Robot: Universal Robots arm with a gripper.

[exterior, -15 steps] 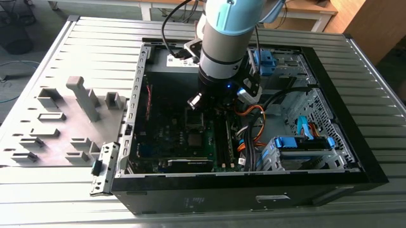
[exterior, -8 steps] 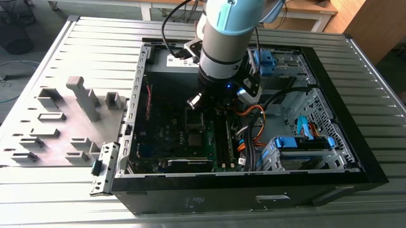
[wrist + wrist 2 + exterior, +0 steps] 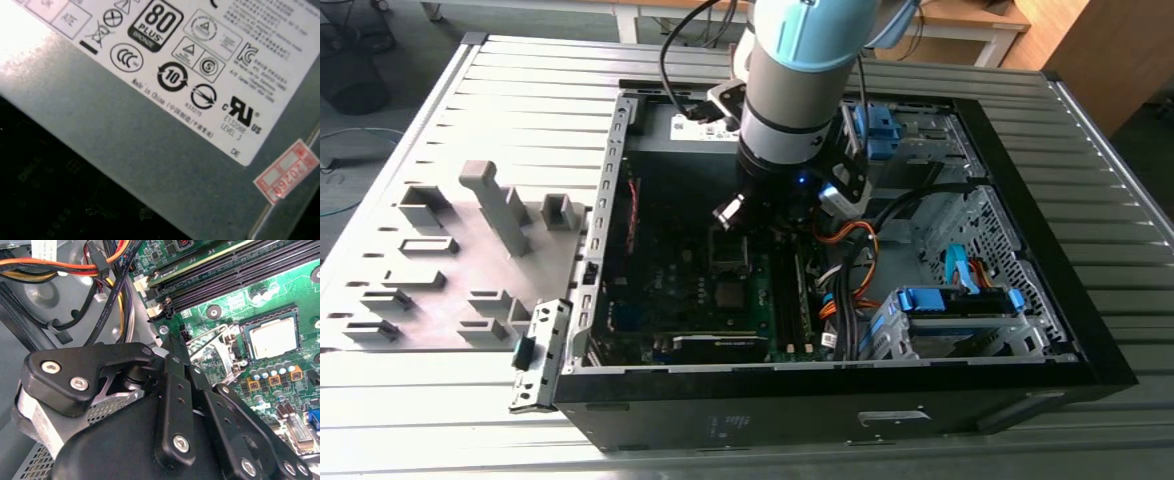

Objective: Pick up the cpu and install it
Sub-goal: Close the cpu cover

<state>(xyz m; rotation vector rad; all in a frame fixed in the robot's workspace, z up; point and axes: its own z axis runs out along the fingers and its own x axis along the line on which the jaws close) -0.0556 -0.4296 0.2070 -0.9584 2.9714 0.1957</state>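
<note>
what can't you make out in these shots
- Second wrist view: the gripper covers part of the motherboard near the cpu; whether the cpu sits fully flat is unclear.
- Exterior view: the arm hides part of the computer case interior.
- First wrist view: the grey box is cut off by the edges; the dark area beside it is unreadable.

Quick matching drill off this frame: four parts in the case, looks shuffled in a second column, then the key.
1. cpu
2. power supply
3. drive caddy
4. memory slots

A. blue
B. long and black
C. small silver-grey square
D. grey box with a white label

Pairs: 1-C, 2-D, 3-A, 4-B
</note>
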